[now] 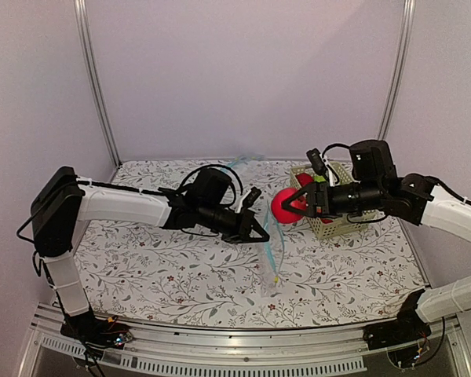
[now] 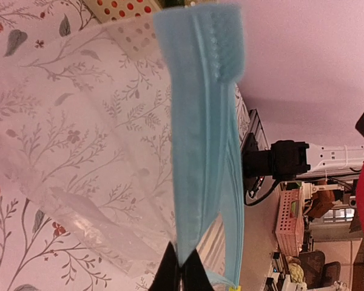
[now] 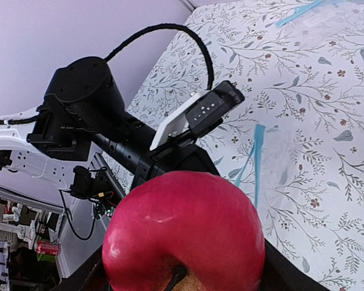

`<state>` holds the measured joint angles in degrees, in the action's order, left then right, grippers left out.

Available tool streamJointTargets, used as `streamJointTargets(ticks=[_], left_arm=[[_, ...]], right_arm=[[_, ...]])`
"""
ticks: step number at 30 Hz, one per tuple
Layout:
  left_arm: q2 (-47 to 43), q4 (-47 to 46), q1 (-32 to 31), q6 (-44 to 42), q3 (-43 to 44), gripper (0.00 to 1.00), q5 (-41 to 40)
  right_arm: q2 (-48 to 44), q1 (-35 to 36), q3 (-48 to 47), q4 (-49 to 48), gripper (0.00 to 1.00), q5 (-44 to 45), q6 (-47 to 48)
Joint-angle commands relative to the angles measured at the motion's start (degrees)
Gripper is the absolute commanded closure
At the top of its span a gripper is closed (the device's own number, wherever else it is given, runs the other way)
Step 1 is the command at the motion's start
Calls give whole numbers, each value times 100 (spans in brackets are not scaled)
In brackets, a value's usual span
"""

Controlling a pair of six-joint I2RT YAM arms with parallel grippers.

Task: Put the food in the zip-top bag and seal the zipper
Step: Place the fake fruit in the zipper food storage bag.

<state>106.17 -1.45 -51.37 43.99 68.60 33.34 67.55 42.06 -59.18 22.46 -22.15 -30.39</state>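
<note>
- Red round plastic fruit (image 1: 281,206) gripped by right fingers (image 1: 296,206), toward the bench's far edge.
- Left fingers (image 2: 181,274) pinch clear crinkly bag (image 1: 268,263) by light blue zipper strip (image 2: 200,151).
- Step: loading; mouth already open.

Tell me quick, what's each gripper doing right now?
Left gripper: shut on the zipper of the zip-top bag.
Right gripper: shut on the round red fruit.

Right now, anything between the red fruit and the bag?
Nothing visible. The right gripper holds the red fruit beside the bag, which the left gripper pinches by its blue strip; only air between.
</note>
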Motion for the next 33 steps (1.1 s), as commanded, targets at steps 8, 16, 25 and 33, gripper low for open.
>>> streamJointTargets(ticks=[8, 16, 25, 33], left_arm=[[22, -250, -31, -21, -160, 100, 123], [-144, -293, 5, -37, -255, 100, 132], [-306, -339, 13, -88, -294, 100, 199], [-532, -345, 14, -235, -321, 100, 324]], right_arm=[[825, 560, 563, -1883, 32, -436, -1085], [755, 564, 1109, -1885, 32, -29, -1307], [655, 558, 1458, -1890, 33, 422, -1498], [814, 565, 1477, -1370, 33, 1080, -1498]])
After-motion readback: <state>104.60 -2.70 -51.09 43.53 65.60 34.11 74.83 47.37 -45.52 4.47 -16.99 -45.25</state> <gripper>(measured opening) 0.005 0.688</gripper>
